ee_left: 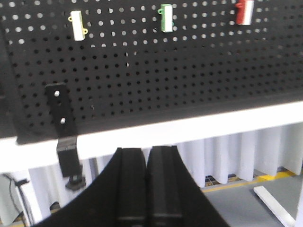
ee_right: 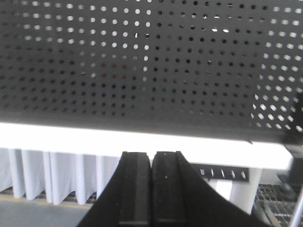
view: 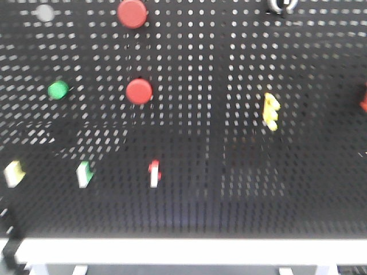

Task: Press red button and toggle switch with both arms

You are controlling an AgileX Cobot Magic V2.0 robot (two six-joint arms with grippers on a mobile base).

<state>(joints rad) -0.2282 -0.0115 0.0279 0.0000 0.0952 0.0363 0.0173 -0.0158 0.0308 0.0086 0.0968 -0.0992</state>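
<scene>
Red button [view: 132, 13] is sitting at the top edge of the front view, at 12 o'clock from the smaller red disc [view: 139, 91]. It's prob. a stiff, spring-backed cap, so no grasping needed; a flat push on the face centre should be enough. Toggle switch [view: 282, 4] is sitting well apart at 3 o'clock from it, half cropped & blurred. Its lever is likely small, rigid & slippery, wanting a nudge near the tip, not a squeeze. Both are mounted on the black holed upright board. Neither is showing in the wrist views. Left gripper [ee_left: 147, 156] & right gripper [ee_right: 151, 158] are each hanging w/ fingers pressed together, at 6 o'clock from the board's white edge [ee_left: 189, 127]. So both targets are prob. lying up toward 12 o'clock, well apart from them.
</scene>
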